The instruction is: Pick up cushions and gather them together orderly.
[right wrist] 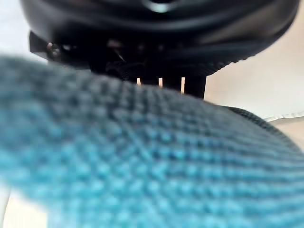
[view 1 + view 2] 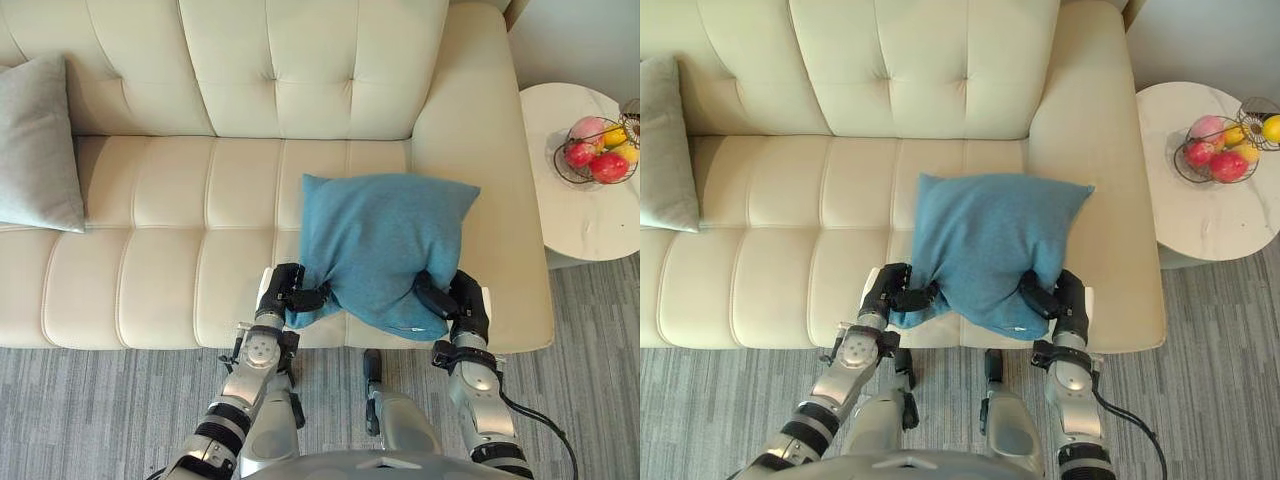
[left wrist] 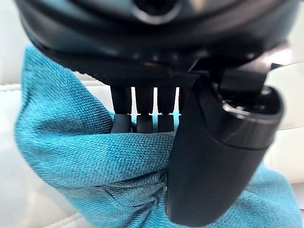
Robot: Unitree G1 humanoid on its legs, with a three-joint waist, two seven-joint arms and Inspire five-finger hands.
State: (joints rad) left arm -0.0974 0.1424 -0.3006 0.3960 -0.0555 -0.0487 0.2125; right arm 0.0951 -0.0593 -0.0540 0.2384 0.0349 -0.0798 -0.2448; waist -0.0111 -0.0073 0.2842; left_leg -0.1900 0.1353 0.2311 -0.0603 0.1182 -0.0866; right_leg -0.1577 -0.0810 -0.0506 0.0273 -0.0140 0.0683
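A blue cushion (image 2: 385,245) lies on the right part of the cream sofa (image 2: 200,250), near its front edge. My left hand (image 2: 285,293) is shut on the cushion's near left corner; in the left wrist view its thumb (image 3: 209,166) and fingers pinch the blue cloth (image 3: 90,161). My right hand (image 2: 455,300) grips the near right corner, and blue cloth (image 1: 142,156) lies right against it in the right wrist view. A grey cushion (image 2: 38,145) leans against the sofa's back at the far left.
A round white side table (image 2: 580,215) stands right of the sofa's armrest (image 2: 480,150), with a wire basket of fruit (image 2: 598,150) on it. Grey carpet (image 2: 100,410) runs along the sofa's front.
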